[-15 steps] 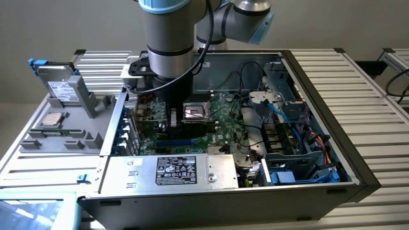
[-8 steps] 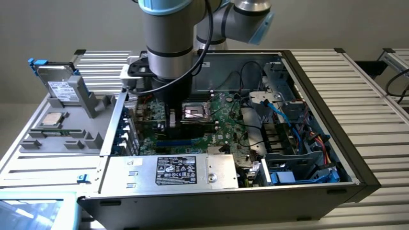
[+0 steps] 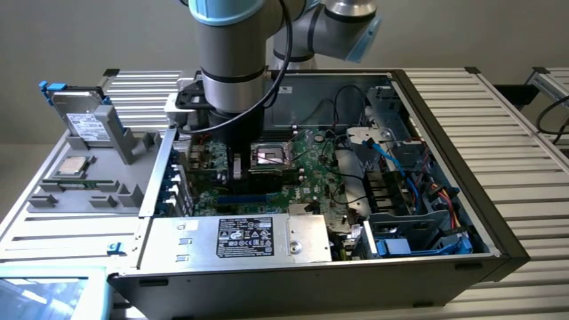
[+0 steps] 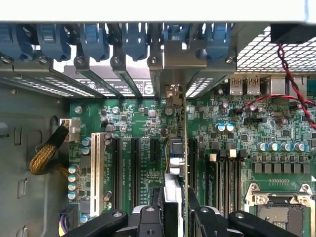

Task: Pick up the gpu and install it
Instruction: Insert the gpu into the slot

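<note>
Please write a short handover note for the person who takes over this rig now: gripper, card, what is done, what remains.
Gripper: shut on the gpu, a short flat expansion card, held edge-on.
Place: inside the open black computer case, upright over the green motherboard and its expansion slots, silver end bracket at the rear openings.
Done: picked up, brought in.
Left: seating cannot be judged; not yet released.

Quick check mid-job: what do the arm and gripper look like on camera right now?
The arm is a silver-grey tube with black ring bands and light blue joint caps. A black cable runs down its side. The gripper is black, with jointed fingers pinned by round silver screws.
</note>
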Robot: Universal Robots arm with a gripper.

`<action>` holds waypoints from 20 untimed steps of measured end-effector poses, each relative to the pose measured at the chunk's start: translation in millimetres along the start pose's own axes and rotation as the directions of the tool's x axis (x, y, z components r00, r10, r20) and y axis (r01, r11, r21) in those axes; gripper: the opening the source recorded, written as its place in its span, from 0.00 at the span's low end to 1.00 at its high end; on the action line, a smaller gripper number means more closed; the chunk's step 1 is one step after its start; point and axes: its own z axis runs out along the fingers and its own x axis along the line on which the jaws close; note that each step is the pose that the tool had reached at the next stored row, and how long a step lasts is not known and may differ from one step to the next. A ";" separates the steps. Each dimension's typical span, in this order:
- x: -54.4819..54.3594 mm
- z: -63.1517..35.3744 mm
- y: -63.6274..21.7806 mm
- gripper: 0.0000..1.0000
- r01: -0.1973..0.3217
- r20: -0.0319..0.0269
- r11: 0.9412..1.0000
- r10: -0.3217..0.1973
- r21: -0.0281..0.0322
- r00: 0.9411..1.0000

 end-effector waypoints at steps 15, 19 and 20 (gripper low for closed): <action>-1.0 3.3 0.9 0.29 0.000 0.001 1.000 0.000 -0.002 1.000; -1.5 3.9 0.9 0.29 0.000 0.000 1.000 0.000 -0.002 1.000; -1.5 3.9 0.9 0.29 0.000 0.000 1.000 0.000 -0.002 1.000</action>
